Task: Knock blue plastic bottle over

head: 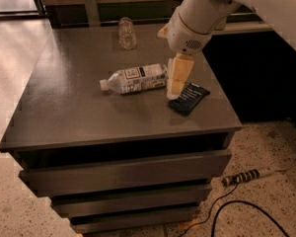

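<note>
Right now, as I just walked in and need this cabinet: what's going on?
The robot arm's beige gripper hangs over the dark grey drawer cabinet, right at the base end of the tall clear plastic bottle with a white cap. The bottle lies on its side, so the knock-over looks done. A small clear glass jar stands behind; a flat black packet lies beside the gripper.
</note>
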Controlling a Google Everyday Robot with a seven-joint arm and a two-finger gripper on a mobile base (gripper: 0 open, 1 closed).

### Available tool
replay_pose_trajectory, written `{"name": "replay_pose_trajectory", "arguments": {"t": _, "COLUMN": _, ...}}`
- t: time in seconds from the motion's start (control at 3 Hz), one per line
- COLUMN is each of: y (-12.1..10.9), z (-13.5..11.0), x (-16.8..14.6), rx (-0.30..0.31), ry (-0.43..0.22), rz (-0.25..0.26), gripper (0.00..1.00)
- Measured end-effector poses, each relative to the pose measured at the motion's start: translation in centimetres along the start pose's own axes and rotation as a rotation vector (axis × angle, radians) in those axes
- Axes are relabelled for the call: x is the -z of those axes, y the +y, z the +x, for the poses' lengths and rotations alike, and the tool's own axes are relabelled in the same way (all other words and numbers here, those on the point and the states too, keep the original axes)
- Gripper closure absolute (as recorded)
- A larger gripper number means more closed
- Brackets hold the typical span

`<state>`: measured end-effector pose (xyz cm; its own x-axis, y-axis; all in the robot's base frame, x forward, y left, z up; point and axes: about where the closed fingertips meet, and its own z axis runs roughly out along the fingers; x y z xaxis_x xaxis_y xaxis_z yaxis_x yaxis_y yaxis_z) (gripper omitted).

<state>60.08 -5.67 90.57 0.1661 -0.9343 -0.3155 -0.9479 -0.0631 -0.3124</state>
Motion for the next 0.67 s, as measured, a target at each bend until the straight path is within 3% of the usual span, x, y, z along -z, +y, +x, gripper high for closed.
{"name": "replay_pose_trajectory", "arguments": {"t": 0.33, "y": 0.47, "z": 2.43, "x": 1.30, "rx": -0.035, "ry": -0.033, "rz": 0.009, "gripper": 0.00}}
{"name": "replay_pose_trajectory", "arguments": {"t": 0.67, "y": 0.56, "z": 2.60, "x": 1.44, "rx": -0.039, "ry": -0.037, "rz": 0.010, "gripper": 0.00}}
